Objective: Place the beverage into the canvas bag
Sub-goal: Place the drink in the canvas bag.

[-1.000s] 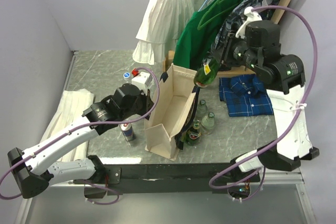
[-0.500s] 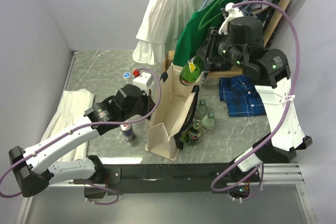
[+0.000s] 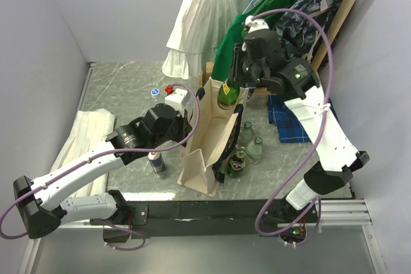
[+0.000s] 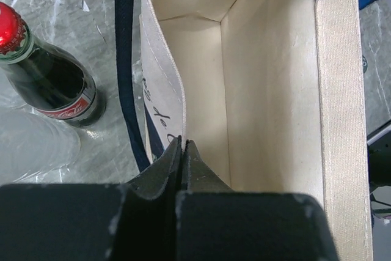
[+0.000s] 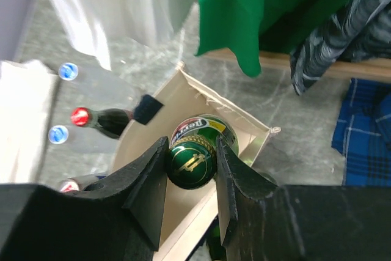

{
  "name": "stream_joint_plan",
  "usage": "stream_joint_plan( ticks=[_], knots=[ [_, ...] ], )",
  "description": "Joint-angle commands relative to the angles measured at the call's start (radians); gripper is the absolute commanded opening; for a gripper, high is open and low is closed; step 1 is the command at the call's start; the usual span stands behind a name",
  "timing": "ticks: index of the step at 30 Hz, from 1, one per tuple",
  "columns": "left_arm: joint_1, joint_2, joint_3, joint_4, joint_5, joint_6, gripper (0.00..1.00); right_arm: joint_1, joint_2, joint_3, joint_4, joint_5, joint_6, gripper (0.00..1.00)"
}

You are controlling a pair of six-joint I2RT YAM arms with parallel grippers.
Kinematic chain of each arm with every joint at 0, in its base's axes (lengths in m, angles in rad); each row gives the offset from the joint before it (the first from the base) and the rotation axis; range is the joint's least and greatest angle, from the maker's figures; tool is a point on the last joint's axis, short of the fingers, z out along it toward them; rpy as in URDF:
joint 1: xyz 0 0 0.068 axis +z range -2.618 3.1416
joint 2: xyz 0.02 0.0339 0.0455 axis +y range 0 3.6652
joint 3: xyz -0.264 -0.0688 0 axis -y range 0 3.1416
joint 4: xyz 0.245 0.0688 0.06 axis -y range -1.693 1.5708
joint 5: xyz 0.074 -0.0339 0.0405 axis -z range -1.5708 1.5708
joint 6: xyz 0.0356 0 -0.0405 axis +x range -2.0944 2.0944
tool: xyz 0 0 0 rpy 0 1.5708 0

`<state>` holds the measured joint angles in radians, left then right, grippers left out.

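our right tool [image 5: 191, 162] is clenched on the neck of the green bottle [image 5: 203, 129], which hangs upright over the far end of the canvas bag [image 3: 204, 138], its base about level with the open mouth. our left tool [image 4: 183, 150] is pinched shut on the bag's left wall, holding the mouth open. we judge the main risk is the base catching the far rim or the navy handle [image 5: 149, 108] and tipping the bag onto the spare bottles [image 3: 244, 152] standing just beside it on the tabletop [image 3: 122, 88]. a loose neck grip could also let the bottle slip and drop hard.
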<state>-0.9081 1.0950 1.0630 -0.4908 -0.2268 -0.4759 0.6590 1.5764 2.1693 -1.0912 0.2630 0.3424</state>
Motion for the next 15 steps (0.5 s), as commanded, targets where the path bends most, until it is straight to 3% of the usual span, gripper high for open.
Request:
stream_joint_plan(
  ticks=[1, 8, 15],
  knots=[
    [-0.008, 0.014, 0.043, -0.008, -0.016, -0.018, 0.01, 0.025, -0.012, -0.028, 0.212, 0.084, 0.003, 0.0],
    [-0.008, 0.023, 0.066, -0.022, -0.014, -0.006, 0.01, 0.067, 0.033, -0.054, 0.257, 0.134, 0.0, 0.0],
    [-0.009, 0.02, 0.072, -0.035, 0.004, 0.002, 0.01, 0.091, -0.01, -0.23, 0.369, 0.15, 0.03, 0.0]
  ],
)
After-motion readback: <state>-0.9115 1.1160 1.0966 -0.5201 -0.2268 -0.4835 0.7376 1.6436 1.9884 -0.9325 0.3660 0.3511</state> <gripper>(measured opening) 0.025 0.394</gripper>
